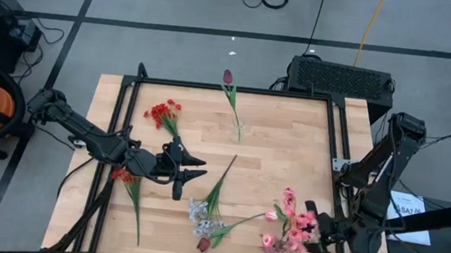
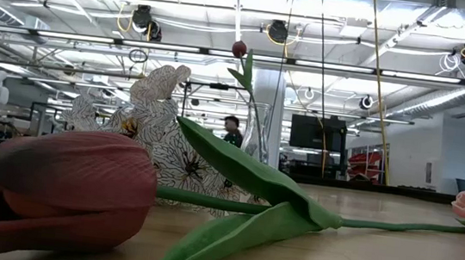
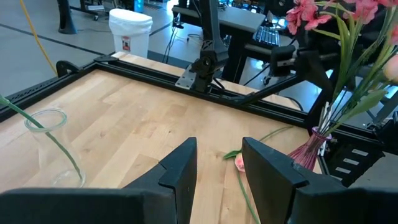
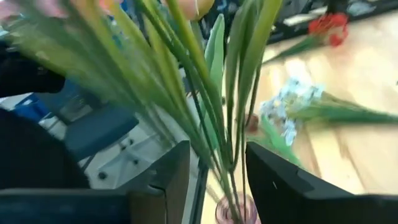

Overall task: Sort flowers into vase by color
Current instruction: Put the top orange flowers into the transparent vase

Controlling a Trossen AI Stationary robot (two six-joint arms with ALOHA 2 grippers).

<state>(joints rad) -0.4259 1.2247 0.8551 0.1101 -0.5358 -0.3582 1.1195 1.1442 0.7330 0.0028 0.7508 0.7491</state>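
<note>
Two grippers are over the table, one at each side. The right gripper (image 1: 324, 244) sits at the near right corner, its fingers spread around a bunch of green stems without clearly pinching them; the pink flowers (image 1: 290, 228) of that bunch stand in a pink vase (image 3: 309, 151) just beside it. The left gripper (image 1: 192, 169) hovers left of centre with its fingers parted and nothing between them, pointing across the table toward the pink bunch. A red sprig (image 1: 127, 183) lies partly under its arm near the left edge, and a second red cluster (image 1: 163, 114) lies farther back. Between the grippers, on the wood, lie a white spray (image 1: 203, 214) and a maroon tulip (image 1: 205, 242). A glass vase (image 1: 237, 128) holding one maroon tulip stands near the far edge.
</note>
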